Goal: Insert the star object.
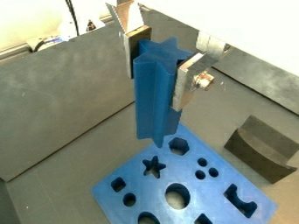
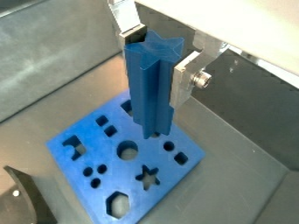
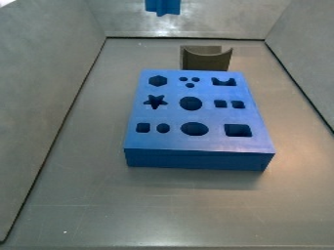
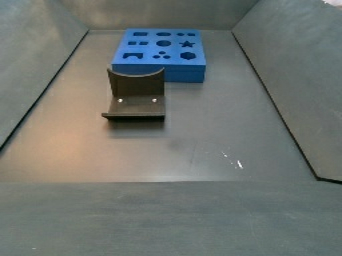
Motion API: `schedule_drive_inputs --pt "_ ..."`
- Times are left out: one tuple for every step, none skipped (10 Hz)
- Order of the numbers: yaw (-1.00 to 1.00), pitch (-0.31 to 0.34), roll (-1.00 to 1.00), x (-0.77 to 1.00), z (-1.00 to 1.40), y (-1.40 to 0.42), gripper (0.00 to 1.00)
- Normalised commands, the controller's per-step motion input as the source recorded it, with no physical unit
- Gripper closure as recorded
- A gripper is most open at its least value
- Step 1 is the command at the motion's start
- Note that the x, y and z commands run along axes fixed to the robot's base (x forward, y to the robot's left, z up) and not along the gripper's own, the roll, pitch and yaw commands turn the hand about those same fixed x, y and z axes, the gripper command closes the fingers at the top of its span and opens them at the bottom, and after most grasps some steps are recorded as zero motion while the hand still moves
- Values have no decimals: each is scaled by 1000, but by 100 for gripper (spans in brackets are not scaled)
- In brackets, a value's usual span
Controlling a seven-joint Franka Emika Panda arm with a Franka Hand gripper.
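Observation:
My gripper [image 1: 158,70] is shut on the star object [image 1: 156,96], a long blue peg with a star-shaped cross-section. It holds the peg upright by the upper end, which shows in both wrist views [image 2: 149,87]. The peg hangs well above the wide flat blue block [image 1: 122,188], which lies on the floor. The block's star hole [image 1: 152,164] is open and also shows in the wrist view [image 2: 147,178] and both side views [image 3: 154,101] [image 4: 189,43]. In a side view only the peg's lower end [image 3: 163,6] shows at the top edge. The gripper is out of view there.
The fixture [image 3: 204,53], a dark L-shaped bracket, stands on the floor just beyond the block [image 3: 196,156] and shows in the wrist views [image 1: 263,149]. Grey walls enclose the floor on all sides. The block has several other shaped holes.

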Motion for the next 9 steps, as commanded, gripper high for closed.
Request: schedule_drive_inputs --pt "-257 0 21 0 -1000 54 100" --pt "-237 0 3 0 -1000 74 100" --pt "-217 0 0 -51 -1000 111 100" --pt "-206 0 0 -66 -1000 120 100" --pt "-200 0 0 -94 -1000 117 100" --pt "-231 -13 0 -37 -1000 51 100" --pt "-243 -16 0 0 -1000 37 100" --pt "-251 -30 0 -77 -1000 54 100" --pt "-220 -7 1 0 -934 17 100"
